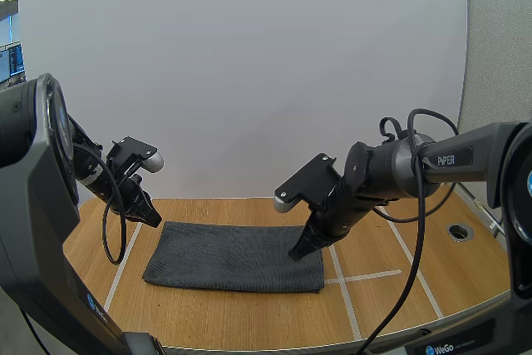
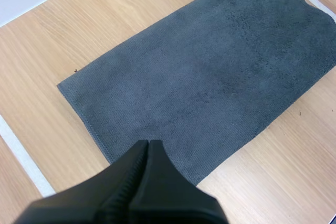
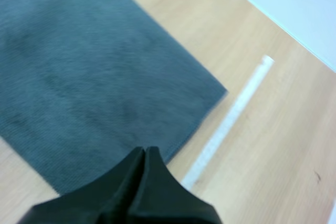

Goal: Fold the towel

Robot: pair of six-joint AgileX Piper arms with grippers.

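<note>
The jaws of both grippers are closed on nothing. The left gripper (image 2: pixel 148 142) is held over the left end of the towel (image 1: pixel 233 257), the right gripper (image 3: pixel 145 149) over its right end. The towel is folded in half on the table (image 1: pixel 249 322). The jaws should be opened first, then the right end folded over toward the left.

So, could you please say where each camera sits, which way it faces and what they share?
High view: behind and above the arm bases, facing forward and down over the wooden table; left gripper by the grey towel's far left corner, right gripper over its right end.
Left wrist view: on the left arm, looking down past shut fingers at the towel.
Right wrist view: on the right arm, looking down past shut fingers at a towel corner and tape line.
All share towel and table.
</note>
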